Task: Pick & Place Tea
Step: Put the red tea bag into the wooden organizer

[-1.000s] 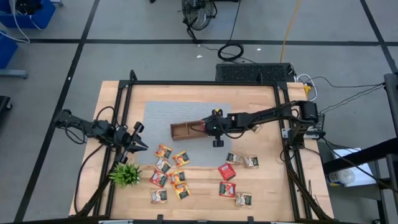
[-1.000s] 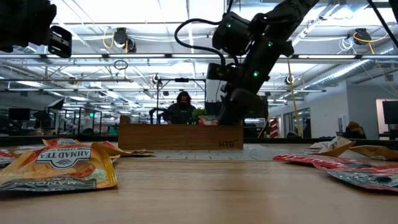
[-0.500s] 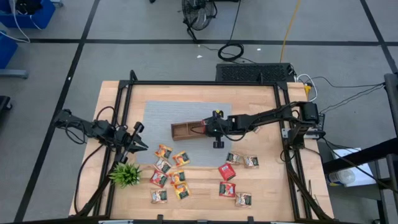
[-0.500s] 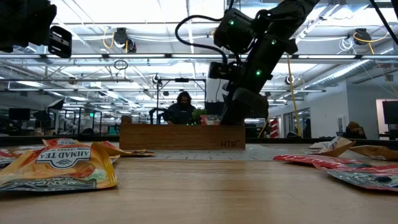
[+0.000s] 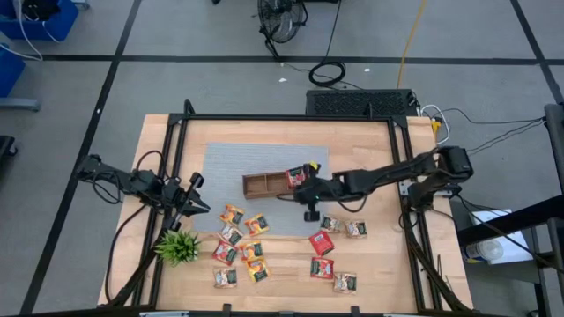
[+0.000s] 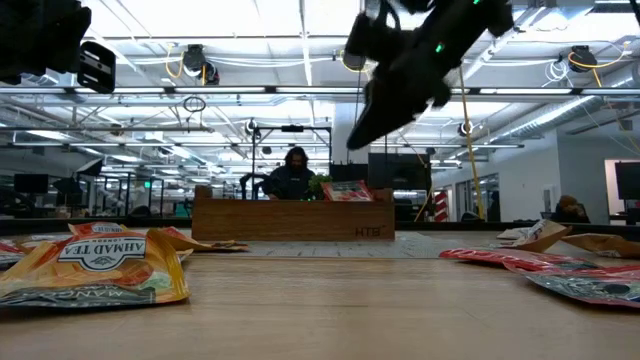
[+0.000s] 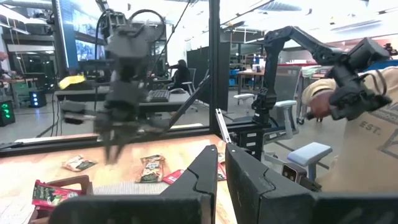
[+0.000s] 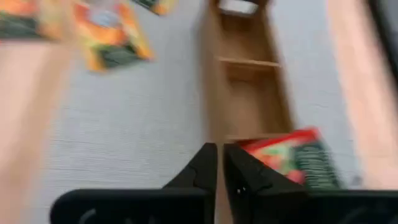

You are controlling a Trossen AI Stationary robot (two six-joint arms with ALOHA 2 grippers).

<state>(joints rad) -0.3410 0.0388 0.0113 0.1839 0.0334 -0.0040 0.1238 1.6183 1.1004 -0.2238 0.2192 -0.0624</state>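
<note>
The brown wooden tray [image 5: 263,184] lies on a grey mat [image 5: 229,167]. A red tea sachet [image 5: 298,176] sits in the tray's right end compartment, its upper edge [image 6: 347,189] sticking up above the rim. My right gripper [image 5: 302,187] hangs above and just near of that end, tilted down, shut and holding nothing; the right wrist view looks past it [image 8: 221,160] at the sachet [image 8: 289,158]. Several more tea sachets [image 5: 242,238] lie flat on the near half of the table. My left gripper [image 5: 197,199] waits shut at the left edge.
A small green plant [image 5: 178,246] stands at the near left beside the left arm. Red and pale sachets [image 5: 328,242] lie below the right arm. A black frame [image 5: 282,117] borders the table. A person [image 6: 292,172] sits in the room beyond the tray.
My right gripper has risen from the tray's right end and drawn back toward the table's near right, tipping flatter. The red sachet it carried has stayed behind in the end compartment, now showing above the tray's rim.
</note>
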